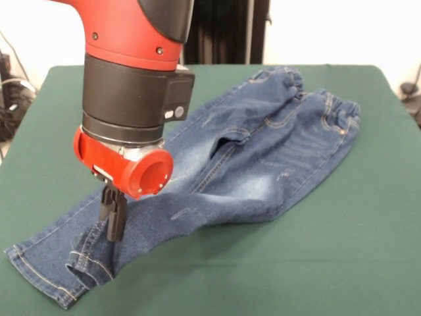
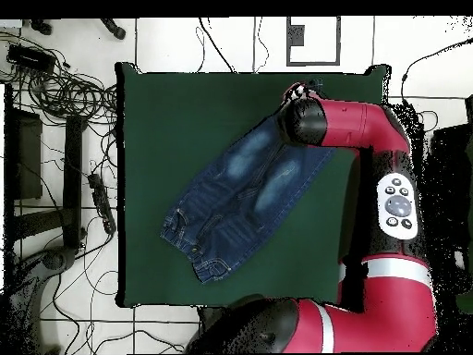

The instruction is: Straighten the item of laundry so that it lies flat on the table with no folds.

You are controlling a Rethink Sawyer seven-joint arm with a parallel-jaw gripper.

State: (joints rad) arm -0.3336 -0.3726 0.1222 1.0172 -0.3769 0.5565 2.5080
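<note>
The item of laundry (image 1: 263,151), a pair of blue jeans, lies slantwise on the green table (image 1: 342,250). Its elasticated waistband is at the far right and its legs run to the near left. One leg lies partly across the other, and a cuff near the front left corner is folded over. My gripper (image 1: 115,236) comes down on the upper leg near the cuffs. Its black fingers (image 1: 117,214) are pressed together on a raised ridge of denim. In the overhead view the jeans (image 2: 236,199) run from the waistband at lower left to the lower ends of the legs, which are hidden under my red wrist (image 2: 305,120).
My red arm (image 2: 393,185) reaches along the right side of the table (image 2: 185,111) in the overhead view. Cables and a power strip (image 2: 97,199) lie on the floor beyond the table's left edge. Green surface shows on all sides of the jeans.
</note>
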